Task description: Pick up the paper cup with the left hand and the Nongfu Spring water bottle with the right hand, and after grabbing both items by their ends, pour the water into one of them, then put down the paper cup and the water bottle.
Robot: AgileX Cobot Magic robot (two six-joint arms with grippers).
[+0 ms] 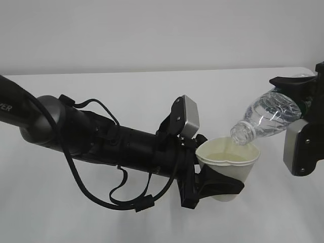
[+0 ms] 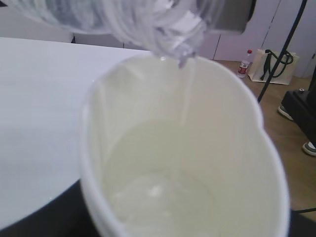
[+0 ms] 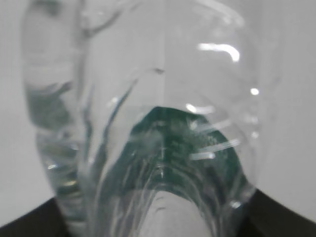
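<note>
the left end effector [image 1: 218, 183] pinches the paper cup [image 1: 229, 167] while the right end effector [image 1: 302, 104] clamps the tilted nongfu spring water bottle [image 1: 266, 115].

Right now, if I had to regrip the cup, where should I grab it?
Probably low on the cup's wall, coming from the side as the left gripper does now. It is upright with water in it and the bottle's mouth over the rim, so keep the top clear.

The long black left arm [image 1: 101, 139] reaches in low from the left with its left pincer [image 1: 215, 185] squeezed around something near its bottom, while the right pincer [image 1: 298, 93] comes in higher from the right edge, tipped down and gripping something at its end.
</note>
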